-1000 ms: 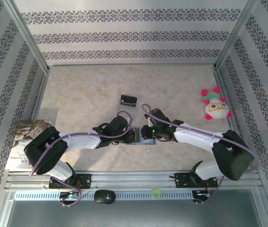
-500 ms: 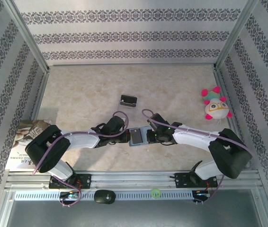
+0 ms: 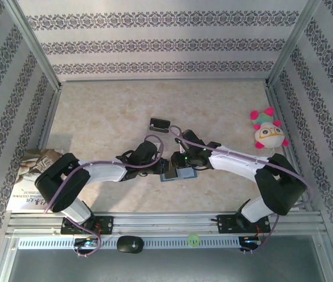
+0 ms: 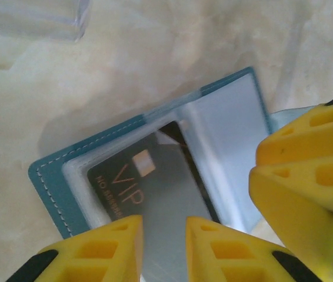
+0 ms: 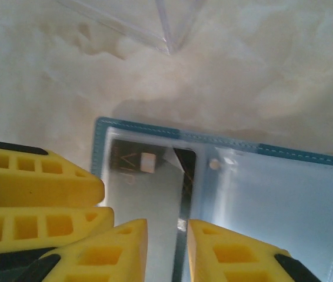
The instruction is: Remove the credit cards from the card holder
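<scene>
Here, near the front of the table (image 3: 96,111), the left gripper (image 4: 163,229) hovers with its jaws a narrow gap apart, gripping nothing, over the open teal card holder (image 4: 52,188). The holder lies flat, with 1 dark VIP card (image 4: 155,188) in its clear sleeve. The right gripper (image 5: 167,226), equally narrow, sits just beside the left one, above the card's edge. Probably best: 1 gripper pins the cover while the other pinches the card's edge and slides it out flat.
</scene>
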Robot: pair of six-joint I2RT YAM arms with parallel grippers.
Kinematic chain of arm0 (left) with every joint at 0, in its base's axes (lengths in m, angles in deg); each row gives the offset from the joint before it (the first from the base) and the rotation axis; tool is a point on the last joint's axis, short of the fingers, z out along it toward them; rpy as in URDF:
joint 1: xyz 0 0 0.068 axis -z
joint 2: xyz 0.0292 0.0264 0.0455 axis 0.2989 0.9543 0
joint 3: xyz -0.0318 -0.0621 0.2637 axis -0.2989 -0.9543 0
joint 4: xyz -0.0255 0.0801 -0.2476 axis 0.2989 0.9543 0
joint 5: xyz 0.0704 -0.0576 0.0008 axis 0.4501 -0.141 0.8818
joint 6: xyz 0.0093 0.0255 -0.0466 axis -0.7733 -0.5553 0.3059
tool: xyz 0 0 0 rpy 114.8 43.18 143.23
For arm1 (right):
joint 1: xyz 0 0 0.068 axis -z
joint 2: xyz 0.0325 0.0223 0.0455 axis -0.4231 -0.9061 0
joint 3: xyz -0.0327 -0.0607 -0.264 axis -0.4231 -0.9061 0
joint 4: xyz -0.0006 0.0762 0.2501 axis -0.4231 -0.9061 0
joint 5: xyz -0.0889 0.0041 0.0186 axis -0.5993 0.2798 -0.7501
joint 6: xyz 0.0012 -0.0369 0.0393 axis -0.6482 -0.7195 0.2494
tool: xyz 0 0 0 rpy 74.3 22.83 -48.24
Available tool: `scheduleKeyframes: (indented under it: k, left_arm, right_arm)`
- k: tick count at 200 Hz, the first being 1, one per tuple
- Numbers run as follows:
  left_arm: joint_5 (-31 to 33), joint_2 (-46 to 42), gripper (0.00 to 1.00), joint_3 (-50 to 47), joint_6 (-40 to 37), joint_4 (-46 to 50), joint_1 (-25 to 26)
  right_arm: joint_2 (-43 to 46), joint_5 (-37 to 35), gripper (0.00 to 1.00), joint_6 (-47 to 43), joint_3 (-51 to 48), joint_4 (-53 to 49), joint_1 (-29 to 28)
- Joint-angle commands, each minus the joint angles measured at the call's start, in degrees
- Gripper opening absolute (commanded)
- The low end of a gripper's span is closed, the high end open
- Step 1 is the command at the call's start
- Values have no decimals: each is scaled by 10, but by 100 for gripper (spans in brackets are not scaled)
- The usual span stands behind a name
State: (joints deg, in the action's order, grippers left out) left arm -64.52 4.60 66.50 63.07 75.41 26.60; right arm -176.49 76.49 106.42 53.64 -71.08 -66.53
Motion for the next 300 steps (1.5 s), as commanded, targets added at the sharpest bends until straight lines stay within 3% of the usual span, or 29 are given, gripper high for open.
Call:
scheduleKeyframes:
  k: [1,32,70,157,234,300]
  left_arm:
    - [1,25,24,13,-10,-2,5]
    - [7,36,22,7,-17,7,-4]
    - [10,32,22,4,-25,12,-8]
    - [6,31,21,-2,-23,8,-10]
    - [13,26,21,-7,-28,15,-10]
    - [16,25,21,-8,-30,18,-12]
  right_arm:
    - [-4,-14,29,-31,15,-14,-7]
    - [8,-115,43,-76,15,-36,-25]
    - [-18,-176,48,-107,27,-48,-40]
    - [-57,-139,49,-102,6,-14,-51]
    - [-66,-217,47,-62,-18,-43,-42]
    - [-46,-232,48,-56,-9,-54,-39]
